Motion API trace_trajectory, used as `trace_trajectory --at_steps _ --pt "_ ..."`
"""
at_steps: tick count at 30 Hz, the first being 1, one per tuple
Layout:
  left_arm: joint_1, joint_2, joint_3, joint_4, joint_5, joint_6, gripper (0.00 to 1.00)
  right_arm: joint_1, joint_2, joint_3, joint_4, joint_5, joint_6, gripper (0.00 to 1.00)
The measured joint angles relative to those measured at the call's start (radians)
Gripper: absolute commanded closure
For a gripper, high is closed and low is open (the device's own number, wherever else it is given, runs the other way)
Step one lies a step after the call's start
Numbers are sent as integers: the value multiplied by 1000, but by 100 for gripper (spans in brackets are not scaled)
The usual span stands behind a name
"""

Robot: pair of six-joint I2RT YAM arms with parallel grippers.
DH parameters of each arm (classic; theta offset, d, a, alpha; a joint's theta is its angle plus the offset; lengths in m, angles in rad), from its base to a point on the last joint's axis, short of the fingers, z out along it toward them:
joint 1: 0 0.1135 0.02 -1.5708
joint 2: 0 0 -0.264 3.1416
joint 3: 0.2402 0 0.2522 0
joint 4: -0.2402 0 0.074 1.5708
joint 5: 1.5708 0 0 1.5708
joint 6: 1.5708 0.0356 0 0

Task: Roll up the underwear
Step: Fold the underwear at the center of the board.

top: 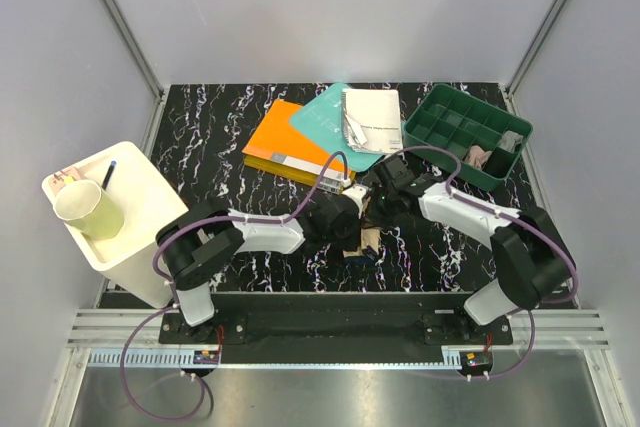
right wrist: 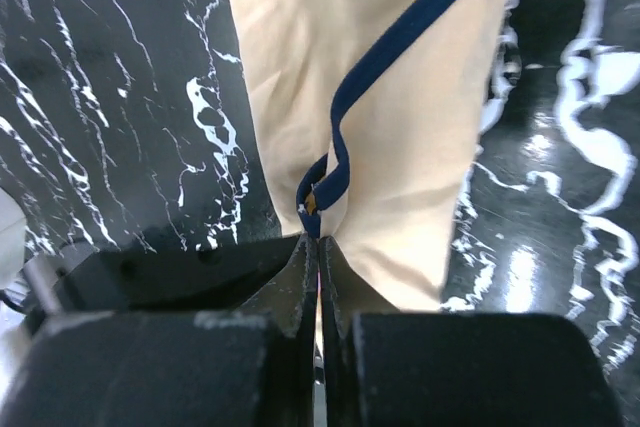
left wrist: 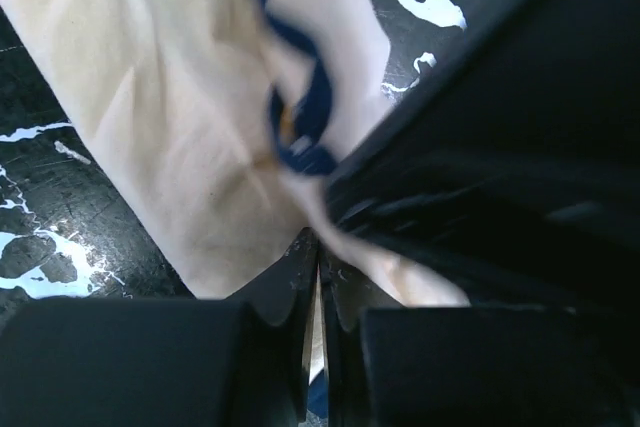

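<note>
The beige underwear (top: 370, 243) with dark navy edging (right wrist: 400, 37) lies crumpled on the black marbled table (top: 220, 147), between the two arms. My left gripper (left wrist: 318, 247) is shut on a fold of its beige cloth (left wrist: 180, 127), close to a loop of the navy edging (left wrist: 300, 117). My right gripper (right wrist: 318, 239) is shut on the same underwear (right wrist: 400, 147), right where the navy edging loops. In the top view, both the left gripper (top: 356, 227) and the right gripper (top: 374, 219) meet over the garment and hide most of it.
An orange book (top: 285, 142), a teal book (top: 322, 117) and a white booklet (top: 372, 119) lie at the back. A green compartment bin (top: 450, 117) at back right holds a light grey cloth (top: 512, 140). A white box (top: 130, 227) with a cup (top: 88, 209) stands at the left.
</note>
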Motion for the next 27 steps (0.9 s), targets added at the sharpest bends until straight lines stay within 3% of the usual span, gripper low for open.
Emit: trace_trajectory --at_steps 5,10,15,16,20,27 --pt "6 0 -9 18 8 -6 87 19 66 0 39 -10 16 100" --pt "10 -18 -14 1 6 -7 71 19 101 -10 56 1 21 100" --pt "8 -106 -49 -47 1 -9 69 20 138 -11 74 9 26 100" --pt "8 -175 -85 -58 -2 -16 70 21 151 -11 82 9 26 100" --pt "7 -190 -100 -62 -7 -32 73 21 153 -11 89 10 26 100" --pt "9 -145 -107 -89 -30 -64 92 21 153 -11 90 10 28 100"
